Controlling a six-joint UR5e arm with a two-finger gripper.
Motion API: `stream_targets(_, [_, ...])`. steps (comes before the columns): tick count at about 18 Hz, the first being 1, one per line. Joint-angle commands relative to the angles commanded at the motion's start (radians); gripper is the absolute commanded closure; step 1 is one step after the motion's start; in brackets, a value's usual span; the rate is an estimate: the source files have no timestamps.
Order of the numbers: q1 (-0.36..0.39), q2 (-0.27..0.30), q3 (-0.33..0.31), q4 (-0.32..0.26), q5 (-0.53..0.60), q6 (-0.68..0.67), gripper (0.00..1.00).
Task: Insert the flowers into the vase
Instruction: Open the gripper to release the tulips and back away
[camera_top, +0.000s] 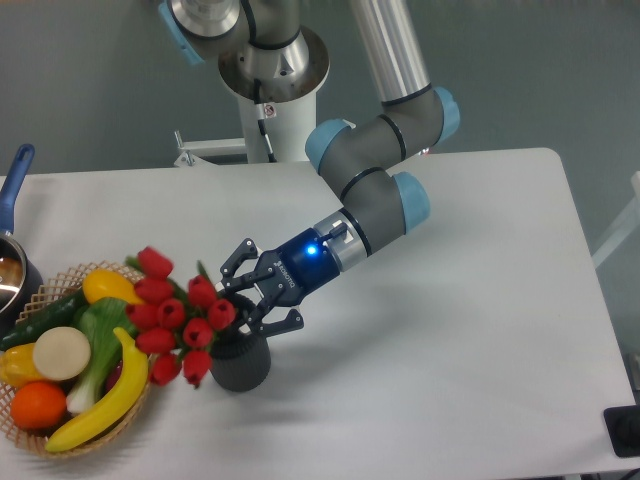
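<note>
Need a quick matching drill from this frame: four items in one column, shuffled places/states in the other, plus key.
Items:
1. flowers
2. vase
3. gripper
4. banana

Places/states:
A. lying in the wicker basket
B. open, fingers spread just above the vase
C. red heads leaning left, out over the basket's edge
D. standing upright on the white table

Pairs: 1-C, 2-D, 3-B, 4-A

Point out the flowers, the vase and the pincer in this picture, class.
flowers (178, 315), fixed camera, on a red bud mid-bunch
vase (241, 368), fixed camera, on its dark side wall
pincer (250, 298), fixed camera, midway between its fingertips
</note>
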Motion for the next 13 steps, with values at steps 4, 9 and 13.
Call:
stream_targets(4, [0.011, 0.006, 0.008, 0.0, 0.0, 0.026, 0.0])
stream_targets(9, [0.04, 0.083, -0.002, -0.003, 0.03, 0.026, 0.0])
stream_targets(13, [0.054, 0.142, 0.006, -0.002, 0.224, 0.018, 0.0])
